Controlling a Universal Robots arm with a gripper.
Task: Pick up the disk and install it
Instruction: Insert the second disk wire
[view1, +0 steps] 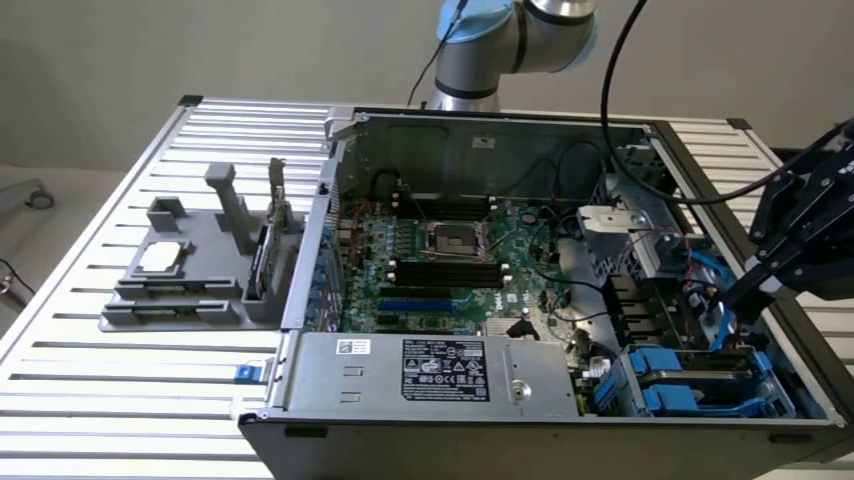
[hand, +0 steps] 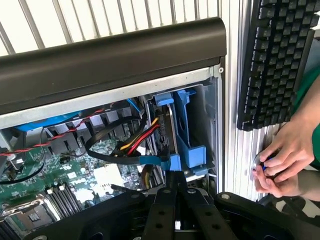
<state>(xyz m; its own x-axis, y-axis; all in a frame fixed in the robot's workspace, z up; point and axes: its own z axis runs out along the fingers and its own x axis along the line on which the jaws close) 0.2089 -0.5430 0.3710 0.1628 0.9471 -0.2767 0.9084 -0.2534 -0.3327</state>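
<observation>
tool (hand: 176, 187) clenched, empty | disk (hand: 187, 132) on edge in bay, long axis running away from tool

One open computer case (view1: 534, 300) sits on the slatted table (view1: 120, 380), holding one motherboard (view1: 441, 260) with one processor socket (view1: 451, 238) near its centre and one grey power supply box (view1: 427, 372) at the case's 6 o'clock edge. At the case's 9 o'clock stands one grey fixture (view1: 200, 270) carrying one small square chip (view1: 160, 257). One robot arm (view1: 514, 40) rises at 12 o'clock, and the wrist view adds one black keyboard (hand: 275, 60) and two hands (hand: 282, 160).
</observation>
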